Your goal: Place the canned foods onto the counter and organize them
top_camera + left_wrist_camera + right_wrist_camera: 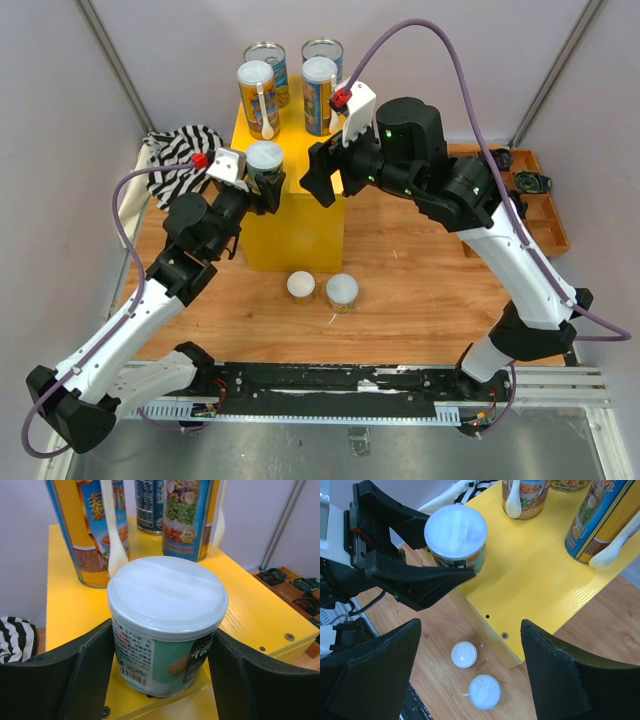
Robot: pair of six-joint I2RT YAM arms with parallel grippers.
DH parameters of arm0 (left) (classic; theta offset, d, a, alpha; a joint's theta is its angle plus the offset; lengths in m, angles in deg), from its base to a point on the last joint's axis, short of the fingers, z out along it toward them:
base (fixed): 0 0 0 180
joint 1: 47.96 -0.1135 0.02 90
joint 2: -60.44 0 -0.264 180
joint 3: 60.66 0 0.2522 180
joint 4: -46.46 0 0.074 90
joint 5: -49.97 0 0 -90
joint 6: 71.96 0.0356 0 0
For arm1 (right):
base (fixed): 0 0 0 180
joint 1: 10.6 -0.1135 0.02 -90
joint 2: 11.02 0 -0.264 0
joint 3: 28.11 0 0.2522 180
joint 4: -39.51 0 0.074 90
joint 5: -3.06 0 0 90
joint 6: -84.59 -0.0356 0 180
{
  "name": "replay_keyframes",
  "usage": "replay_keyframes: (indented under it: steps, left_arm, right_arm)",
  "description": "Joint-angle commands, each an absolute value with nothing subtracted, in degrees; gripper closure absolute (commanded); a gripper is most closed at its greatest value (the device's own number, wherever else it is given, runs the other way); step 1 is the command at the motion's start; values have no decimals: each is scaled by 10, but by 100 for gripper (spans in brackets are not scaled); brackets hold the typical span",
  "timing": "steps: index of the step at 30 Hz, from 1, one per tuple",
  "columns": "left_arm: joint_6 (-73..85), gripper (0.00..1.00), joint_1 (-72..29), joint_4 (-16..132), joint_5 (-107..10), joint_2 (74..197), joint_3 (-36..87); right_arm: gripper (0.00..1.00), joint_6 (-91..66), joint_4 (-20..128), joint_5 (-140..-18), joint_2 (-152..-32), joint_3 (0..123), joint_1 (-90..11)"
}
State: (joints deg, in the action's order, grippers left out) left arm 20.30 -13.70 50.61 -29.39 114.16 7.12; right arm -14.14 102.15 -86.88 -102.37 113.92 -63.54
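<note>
The yellow counter (300,228) stands mid-table. Several tall cans stand at its back: two silver-topped (265,58) (323,52), two white-lidded with spoons (256,97) (320,95). My left gripper (266,176) is shut on a short green can with a white lid (167,625), held in the air above the counter's near left corner (255,605). That can also shows in the right wrist view (455,535). My right gripper (470,675) is open and empty, above the counter's front edge (540,575). Two short white-lidded cans (301,285) (342,291) stand on the table in front.
A black-and-white striped cloth (180,150) lies left of the counter. A brown compartmented wooden tray (545,205) with dark small items sits at the right. Grey walls close in the back and sides.
</note>
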Motion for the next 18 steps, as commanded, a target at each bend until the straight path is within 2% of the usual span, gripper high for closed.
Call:
replay_keyframes:
  steps: [1, 18]
  left_arm:
    - [176, 64, -164, 477, -303, 1135, 102]
    - [143, 62, -215, 487, -338, 1165, 123]
  right_arm:
    - [19, -141, 1002, -877, -1005, 1127, -631]
    - [19, -143, 981, -868, -963, 1051, -631]
